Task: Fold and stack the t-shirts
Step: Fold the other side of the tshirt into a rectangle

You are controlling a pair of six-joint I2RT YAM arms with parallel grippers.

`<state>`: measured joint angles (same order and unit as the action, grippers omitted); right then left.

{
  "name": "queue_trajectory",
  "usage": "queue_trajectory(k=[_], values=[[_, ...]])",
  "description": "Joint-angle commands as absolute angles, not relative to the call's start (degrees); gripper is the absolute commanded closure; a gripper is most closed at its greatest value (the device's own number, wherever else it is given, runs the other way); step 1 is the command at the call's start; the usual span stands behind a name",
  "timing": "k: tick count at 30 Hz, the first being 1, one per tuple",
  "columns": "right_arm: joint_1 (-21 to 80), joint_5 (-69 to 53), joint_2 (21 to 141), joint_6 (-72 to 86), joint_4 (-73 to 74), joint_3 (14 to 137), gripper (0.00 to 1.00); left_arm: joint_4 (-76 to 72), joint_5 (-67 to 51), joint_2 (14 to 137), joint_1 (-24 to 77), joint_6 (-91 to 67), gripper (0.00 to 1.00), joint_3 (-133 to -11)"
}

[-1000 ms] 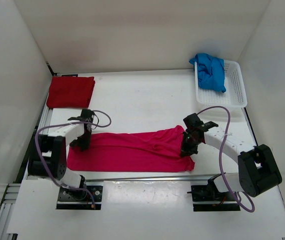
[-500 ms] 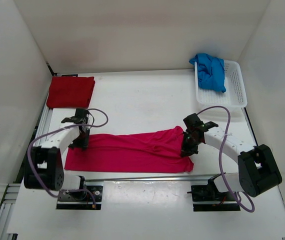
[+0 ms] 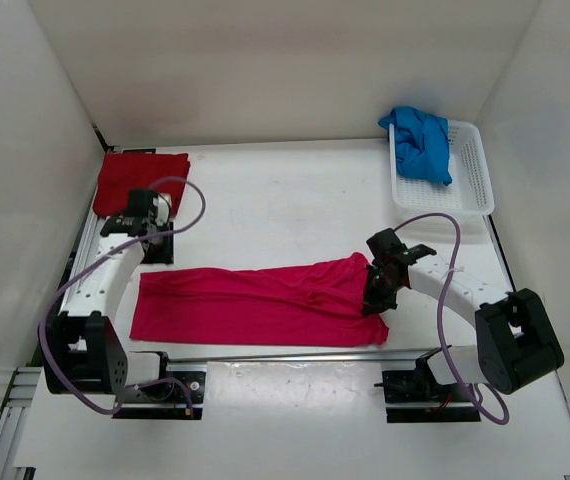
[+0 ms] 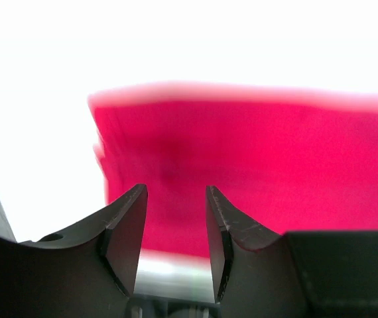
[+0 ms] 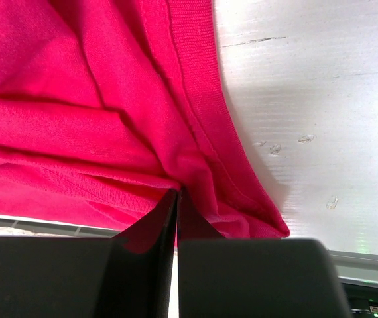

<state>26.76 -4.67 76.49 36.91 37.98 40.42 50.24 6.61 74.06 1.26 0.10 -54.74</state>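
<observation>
Pink t-shirt [image 3: 255,305] lies lengthwise, left to right, along the counter [image 3: 285,200].
Right claw [image 5: 177,192] pinches its bunched right end tight; left claw [image 4: 176,192] hangs half-open, empty.

Bright even light; pink t-shirt [image 4: 255,172] blurred, overexposed at left wrist.

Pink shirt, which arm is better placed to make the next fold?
Probably right. The right end effector is shut on the pink shirt at its right end, ready to carry that end across. The left end effector is open, holds nothing, and sits off the shirt's left corner.
</observation>
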Motion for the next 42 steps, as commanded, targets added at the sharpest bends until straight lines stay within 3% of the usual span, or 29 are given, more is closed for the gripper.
queue_trajectory(k=[1,5,9,26,29,34,38,42], values=[[26.98,-3.87,74.89,35.95,37.79,39.90,1.00,41.31,10.34,77.15,0.70,0.00,0.49,-59.49],[26.98,-3.34,74.36,36.56,37.79,39.37,1.00,41.31,16.07,85.32,-0.43,0.00,0.49,-59.16],[26.98,-3.34,74.36,36.56,37.79,39.37,1.00,41.31,17.31,85.87,-0.44,0.00,0.50,-55.74],[26.98,-3.34,73.83,36.56,36.74,38.32,1.00,37.71,22.24,76.74,-0.44,0.00,0.49,-40.61],[26.98,-3.34,73.83,36.56,36.74,38.32,1.00,37.18,23.29,75.59,-0.44,0.00,0.44,-39.56],[26.98,-3.95,73.83,36.56,36.74,38.32,1.00,37.18,18.92,69.36,2.27,0.00,0.40,-46.83],[26.98,-4.48,73.83,36.56,36.74,39.37,1.00,41.55,13.11,67.75,10.88,0.00,0.39,-57.63],[26.98,-4.48,74.97,36.04,36.74,40.42,1.00,48.24,8.71,75.30,27.18,0.00,0.39,-68.53]])
